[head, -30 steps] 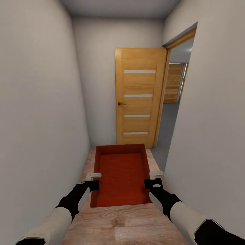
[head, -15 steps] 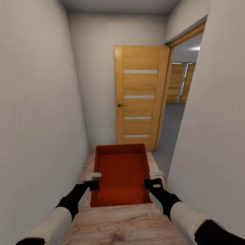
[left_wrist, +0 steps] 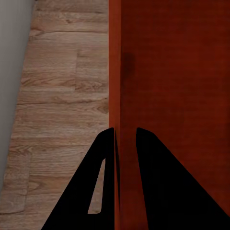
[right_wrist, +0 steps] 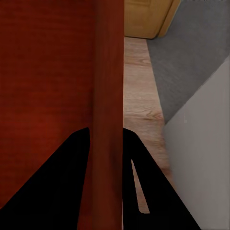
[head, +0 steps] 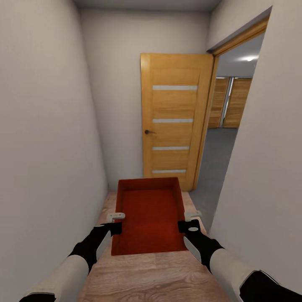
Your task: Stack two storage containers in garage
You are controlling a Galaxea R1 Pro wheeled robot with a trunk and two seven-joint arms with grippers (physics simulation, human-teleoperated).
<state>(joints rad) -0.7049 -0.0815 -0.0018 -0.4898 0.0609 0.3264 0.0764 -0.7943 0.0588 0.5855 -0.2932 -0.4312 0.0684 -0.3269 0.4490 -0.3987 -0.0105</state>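
Now the robot carries one storage container [head: 149,216] along a narrow corridor, held out in front of the trunk above the light wood plank floor [head: 151,277]. The left gripper [head: 116,223] is closed over the container's left wall and the right gripper [head: 187,221] over its right wall. The left wrist view shows the left gripper [left_wrist: 125,136] with one finger on each side of the container's wall [left_wrist: 158,72], and the right wrist view shows the right gripper [right_wrist: 106,134] pinching the wall [right_wrist: 108,72] the same way.

Taking the open wooden door [head: 172,119] at the corridor's end as landmark: over the last second it has grown in the head view, while the doorway [head: 226,126] just right of it has widened to show more grey floor [head: 214,167] and wooden cabinets [head: 235,102] beyond. Since the whole picture has shifted and the container sits at the same spot between the grippers, the robot's base has advanced toward the door; the container has not moved in the grasp.

For the task this reads as the transport stage: the container is short of the door, not yet through the doorway, and the grey floor past it is probably the way to the garage. Neither placing nor stacking has begun. A right turn through the doorway is the likely next demand, with little wall clearance.
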